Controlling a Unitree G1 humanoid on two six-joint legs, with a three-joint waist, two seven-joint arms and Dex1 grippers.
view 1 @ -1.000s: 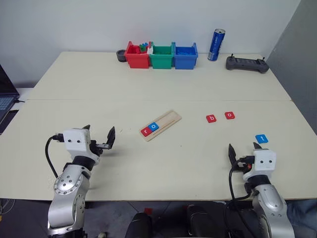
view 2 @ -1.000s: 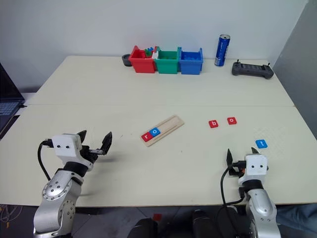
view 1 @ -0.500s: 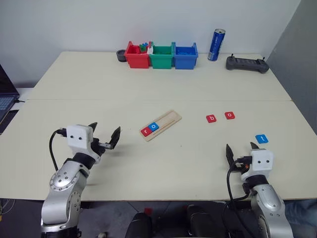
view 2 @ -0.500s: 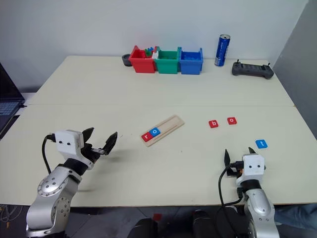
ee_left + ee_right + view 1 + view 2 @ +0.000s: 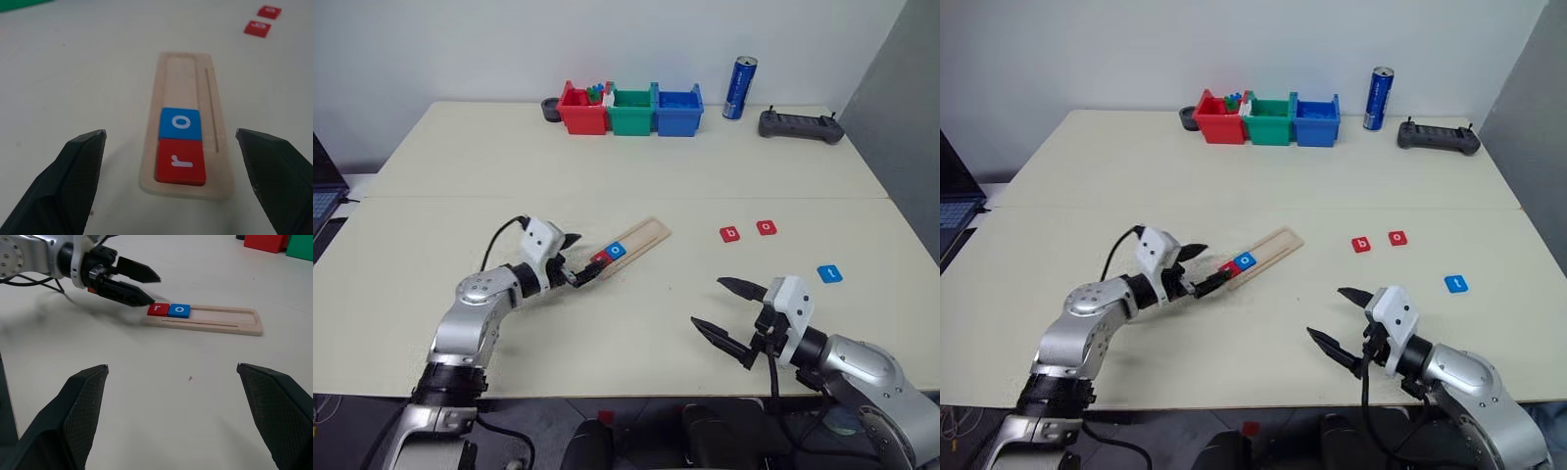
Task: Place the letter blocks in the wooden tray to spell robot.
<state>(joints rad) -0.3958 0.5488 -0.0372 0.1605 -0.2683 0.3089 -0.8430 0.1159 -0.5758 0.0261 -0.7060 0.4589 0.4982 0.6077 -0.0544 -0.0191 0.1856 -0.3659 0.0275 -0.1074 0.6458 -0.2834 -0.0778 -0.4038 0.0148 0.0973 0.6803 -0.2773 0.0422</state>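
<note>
While my right gripper is hanging nearest to me with its two black fingers spread wide and nothing between them, it is pointing across the table toward my left side. Beyond it, my left gripper is reaching in low with its fingers also spread apart and gripping nothing; its tips are sitting just beside the near end of the wooden tray, and I cannot tell whether they are touching it. That tray is lying slantwise near the middle of the table, and it is carrying two letter blocks at its near end: the red r block and, touching it, the blue o block, while the remaining length of the groove is lying bare. Off to my right, the blue t block is resting flat on the table, and a little farther out the red b block and the red o block are lying near each other, well apart from the tray. Along the far edge, red, green and blue bins, a blue can and a dark controller are standing.
</note>
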